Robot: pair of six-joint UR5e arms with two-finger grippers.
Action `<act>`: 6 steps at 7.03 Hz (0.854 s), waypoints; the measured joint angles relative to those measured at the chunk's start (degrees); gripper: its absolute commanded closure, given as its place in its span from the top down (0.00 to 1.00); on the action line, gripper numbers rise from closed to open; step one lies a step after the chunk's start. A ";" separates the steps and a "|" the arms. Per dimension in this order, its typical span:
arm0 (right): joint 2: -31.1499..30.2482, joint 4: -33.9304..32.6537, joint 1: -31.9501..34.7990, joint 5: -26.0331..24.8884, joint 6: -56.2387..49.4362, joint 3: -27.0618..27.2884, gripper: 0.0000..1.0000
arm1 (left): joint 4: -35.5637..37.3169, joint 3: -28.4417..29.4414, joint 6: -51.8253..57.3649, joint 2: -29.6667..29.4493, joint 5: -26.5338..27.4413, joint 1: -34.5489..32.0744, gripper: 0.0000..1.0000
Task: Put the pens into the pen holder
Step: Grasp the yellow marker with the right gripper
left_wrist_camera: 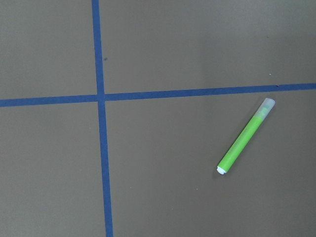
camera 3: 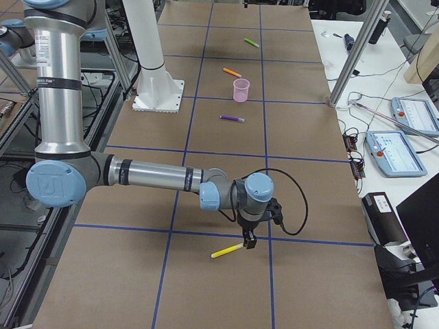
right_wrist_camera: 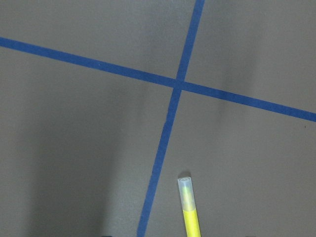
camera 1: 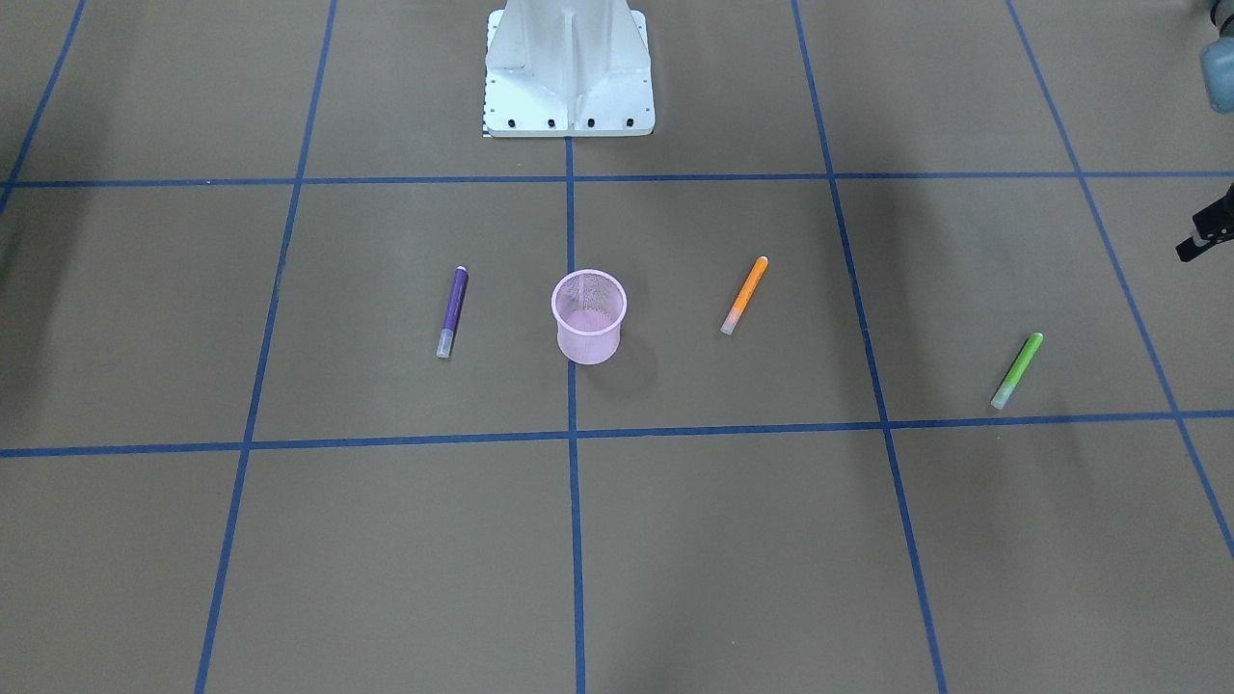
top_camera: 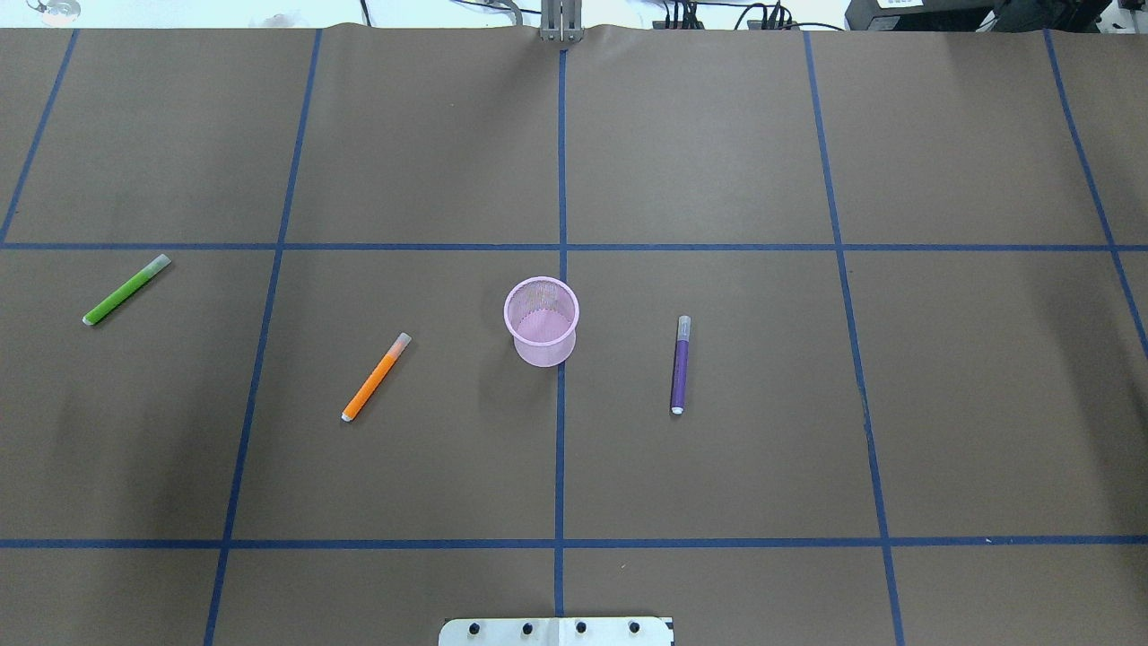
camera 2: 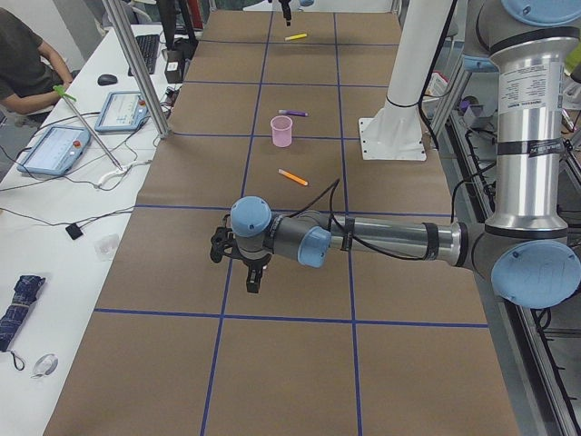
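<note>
While all four pens lie flat on the brown-papered table [top_camera: 717,152], none of them is in the pen holder [top_camera: 541,321], which stands upright on a blue tape line [top_camera: 561,449] in the middle, straight out from the robot's white base [top_camera: 556,631]. We see the purple pen [top_camera: 680,365] near the holder on the robot's right, its cap pointing away from the robot. The orange pen [top_camera: 376,377] is near the holder on the robot's left, lying slantwise with its cap towards the holder. Well apart, farther to the left, rests the green pen [top_camera: 126,289], slanted the same way. The left gripper [camera 2: 253,286] hangs over that end of the table with its fingers pointing down, and its wrist camera looks on the green pen beside a crossing of tape lines. We cannot tell how wide its jaws stand, but they hold nothing. At the opposite end, well away from the holder, the yellow pen [camera 3: 227,251] lies alone beside a tape line. The right gripper [camera 3: 247,241] points down at the end of that pen nearest it. It does not touch the pen, and its jaws are parted. From the right wrist camera we see the yellow pen's capped end near a tape crossing.
</note>
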 measured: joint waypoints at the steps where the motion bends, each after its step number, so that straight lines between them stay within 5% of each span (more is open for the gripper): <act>1: 0.18 0.06 -0.74 -0.06 -0.18 -1.31 0.93 | -0.27 0.03 0.04 0.00 0.04 0.00 1.00; 6: 0.41 0.27 -4.56 -0.09 0.00 -5.30 0.91 | -0.50 -0.41 0.13 0.06 0.12 0.04 1.00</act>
